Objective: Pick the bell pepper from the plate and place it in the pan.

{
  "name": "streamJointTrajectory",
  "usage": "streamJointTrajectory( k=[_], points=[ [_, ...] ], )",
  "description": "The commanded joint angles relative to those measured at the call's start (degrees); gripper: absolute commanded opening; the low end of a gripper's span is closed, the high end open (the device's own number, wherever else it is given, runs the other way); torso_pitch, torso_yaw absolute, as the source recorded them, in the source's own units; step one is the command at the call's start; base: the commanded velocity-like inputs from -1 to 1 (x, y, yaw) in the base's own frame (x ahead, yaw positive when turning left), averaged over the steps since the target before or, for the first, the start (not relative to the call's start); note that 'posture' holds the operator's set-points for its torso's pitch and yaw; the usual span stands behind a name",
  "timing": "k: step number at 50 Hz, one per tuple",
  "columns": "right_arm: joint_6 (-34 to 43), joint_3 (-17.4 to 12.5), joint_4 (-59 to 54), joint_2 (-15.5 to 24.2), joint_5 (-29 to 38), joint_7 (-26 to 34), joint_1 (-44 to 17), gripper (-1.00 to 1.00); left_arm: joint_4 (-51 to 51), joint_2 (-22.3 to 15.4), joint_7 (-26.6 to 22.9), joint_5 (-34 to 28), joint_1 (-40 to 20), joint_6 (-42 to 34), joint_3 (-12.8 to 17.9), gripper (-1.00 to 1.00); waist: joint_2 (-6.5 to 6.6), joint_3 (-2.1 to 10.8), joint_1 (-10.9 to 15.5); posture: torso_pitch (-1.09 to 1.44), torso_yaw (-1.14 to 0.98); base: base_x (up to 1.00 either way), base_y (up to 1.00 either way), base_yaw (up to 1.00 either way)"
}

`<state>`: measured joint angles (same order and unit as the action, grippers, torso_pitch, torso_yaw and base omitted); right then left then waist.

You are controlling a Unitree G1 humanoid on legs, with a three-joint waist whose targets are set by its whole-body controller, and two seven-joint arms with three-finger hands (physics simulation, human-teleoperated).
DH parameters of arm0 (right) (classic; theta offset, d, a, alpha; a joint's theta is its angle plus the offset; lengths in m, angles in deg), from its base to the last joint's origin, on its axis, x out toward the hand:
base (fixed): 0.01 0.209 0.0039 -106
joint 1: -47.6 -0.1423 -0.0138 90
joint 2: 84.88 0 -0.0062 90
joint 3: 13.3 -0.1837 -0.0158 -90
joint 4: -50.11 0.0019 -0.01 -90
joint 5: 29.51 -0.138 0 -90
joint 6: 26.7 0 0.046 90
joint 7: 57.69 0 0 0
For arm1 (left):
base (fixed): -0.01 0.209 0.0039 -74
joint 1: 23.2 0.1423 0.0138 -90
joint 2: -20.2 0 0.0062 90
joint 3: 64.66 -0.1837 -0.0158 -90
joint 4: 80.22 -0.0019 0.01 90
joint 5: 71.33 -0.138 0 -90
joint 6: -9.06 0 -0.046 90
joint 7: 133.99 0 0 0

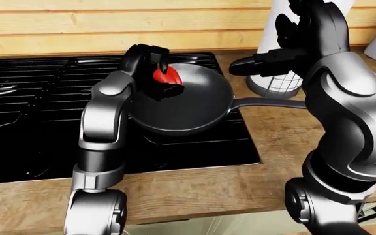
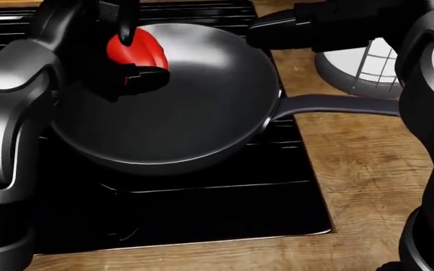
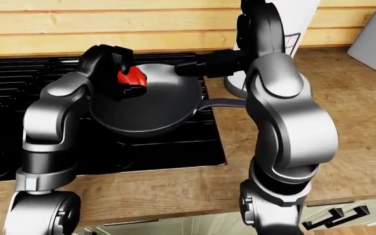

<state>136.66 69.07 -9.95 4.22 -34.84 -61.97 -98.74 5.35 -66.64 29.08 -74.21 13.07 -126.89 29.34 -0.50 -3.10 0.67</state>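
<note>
The wooden counter (image 2: 367, 169) runs along the near edge, the black stove (image 1: 31, 107) set into it. On the stove's right side sits the pan (image 2: 194, 113), handle toward the right. Over the pan's upper-left rim, the left hand (image 2: 127, 62) clamps its fingers on the red pepper (image 2: 138, 49). The right hand (image 1: 266, 63) hovers above the pan's far right rim; its finger state is unclear.

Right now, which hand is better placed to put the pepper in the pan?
The left hand. Its fingers are closed round the pepper, which is over the upper left part of the pan. The right hand holds nothing and is beyond the pan's right rim.
</note>
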Motion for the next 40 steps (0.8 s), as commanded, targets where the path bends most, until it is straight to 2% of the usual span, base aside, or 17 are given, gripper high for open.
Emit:
streamJointTrajectory(
  k=[1,38,39,40],
  points=[
    [-1.56,-0.38,0.94,0.46,0.29,-0.13,-1.83,1.0,1.91,-0.23,0.23,0.17,-2.36,2.24,0.64,-1.0,0.02,1.71,0.01,0.0,0.0,0.0,0.0,0.0],
    [-2.21,-0.46,0.62,0.66,0.13,-0.02,-1.68,1.0,0.56,3.16,-0.43,-1.56,0.76,5.31,-1.1,-1.0,0.55,2.32,0.04,0.0,0.0,0.0,0.0,0.0],
    [-2.22,-0.47,0.61,0.65,0.14,-0.02,-1.67,1.0,0.55,3.18,-0.48,-1.6,0.75,5.3,-1.11,-0.99,0.56,2.32,0.04,0.0,0.0,0.0,0.0,0.0],
    [-2.13,-0.53,0.66,0.71,0.14,0.01,-1.75,1.0,0.74,3.28,-0.48,-1.65,0.87,5.22,-1.16,-0.84,0.57,2.33,0.04,0.0,0.0,0.0,0.0,0.0]
  ],
)
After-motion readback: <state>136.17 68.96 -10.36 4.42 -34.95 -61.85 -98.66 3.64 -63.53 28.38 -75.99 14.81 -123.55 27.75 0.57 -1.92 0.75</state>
